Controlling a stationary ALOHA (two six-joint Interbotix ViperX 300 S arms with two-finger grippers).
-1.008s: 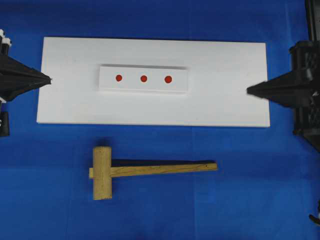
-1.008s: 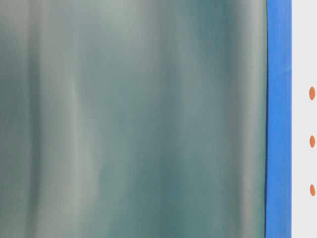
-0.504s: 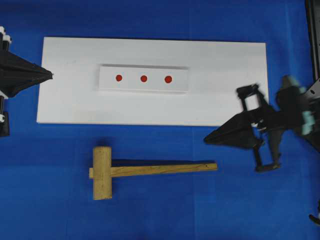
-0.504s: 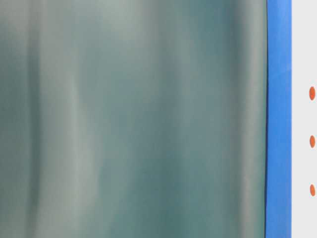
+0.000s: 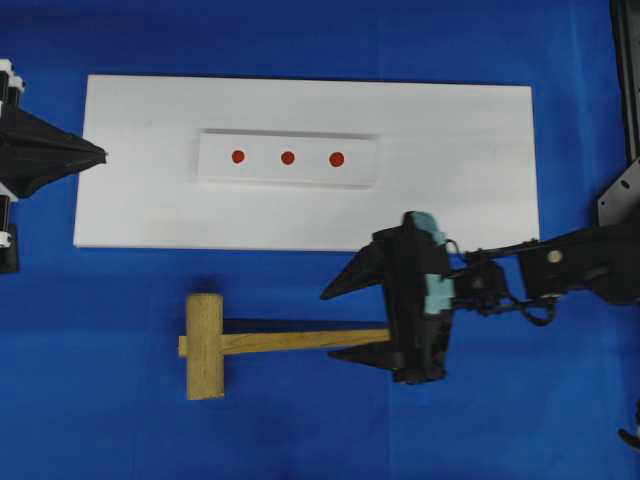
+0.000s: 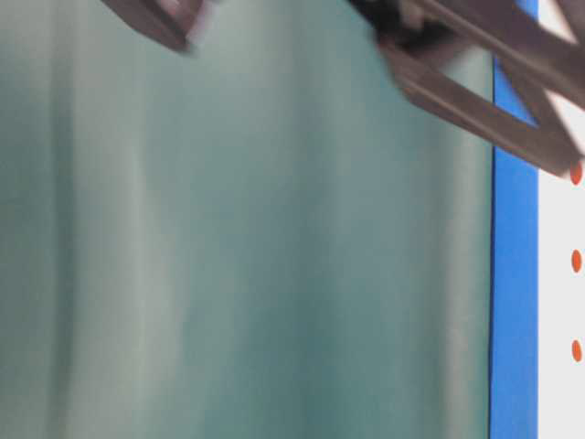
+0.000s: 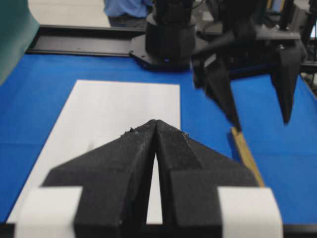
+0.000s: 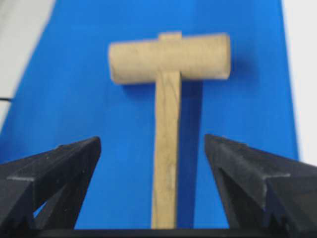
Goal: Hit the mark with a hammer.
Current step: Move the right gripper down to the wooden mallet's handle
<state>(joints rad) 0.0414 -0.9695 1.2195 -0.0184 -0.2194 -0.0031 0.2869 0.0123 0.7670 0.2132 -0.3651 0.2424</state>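
Straddling the hammer (image 5: 260, 342) handle with right end effector (image 5: 340, 323) spread apart, left end effector (image 5: 98, 154) pressed together; grasp, lift and strike on marks (image 5: 287, 158) remaining.

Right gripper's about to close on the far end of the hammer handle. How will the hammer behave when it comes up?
The hammer looks like solid wood, so probably stiff. Its thick head sits far from the open right gripper straddling the handle's end, so it will likely droop head-down unless clamped firmly. The handle looks flat and smooth; it may slip or twist slightly between the fingers.
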